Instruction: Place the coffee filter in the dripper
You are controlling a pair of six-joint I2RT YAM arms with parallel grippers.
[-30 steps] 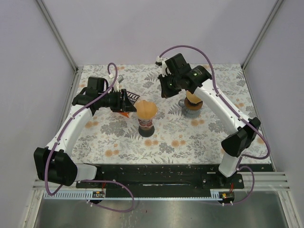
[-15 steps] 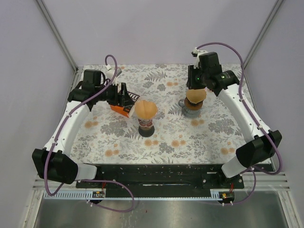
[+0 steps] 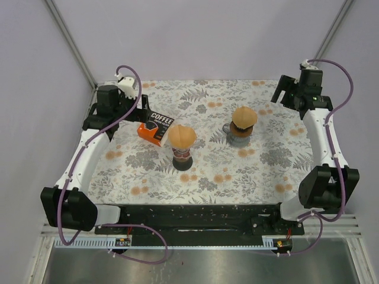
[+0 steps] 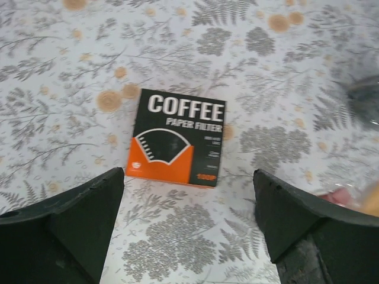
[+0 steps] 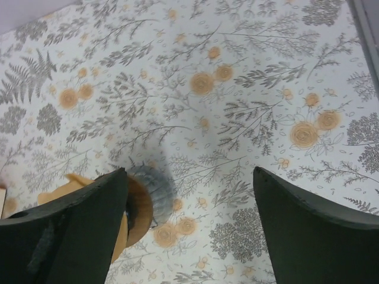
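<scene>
A brown paper coffee filter (image 3: 244, 115) sits in the right dripper (image 3: 240, 134), which has a wooden collar and a grey base. In the right wrist view that dripper (image 5: 145, 198) shows at the lower left, partly behind a finger. A second brown filter (image 3: 181, 135) sits in a glass dripper (image 3: 182, 156) mid-table. An orange and black box of coffee filters (image 3: 156, 125) (image 4: 177, 139) lies flat. My left gripper (image 3: 136, 111) (image 4: 189, 236) is open and empty, left of the box. Near the far right corner my right gripper (image 3: 278, 94) (image 5: 189, 231) is open and empty.
A floral cloth (image 3: 237, 171) covers the table. Pale walls with metal corner posts (image 3: 71, 41) close in the back and both sides. The black arm rail (image 3: 189, 216) runs along the near edge.
The right gripper opened and drew back to the far right corner. The left gripper opened wider and pulled back left from the box.
</scene>
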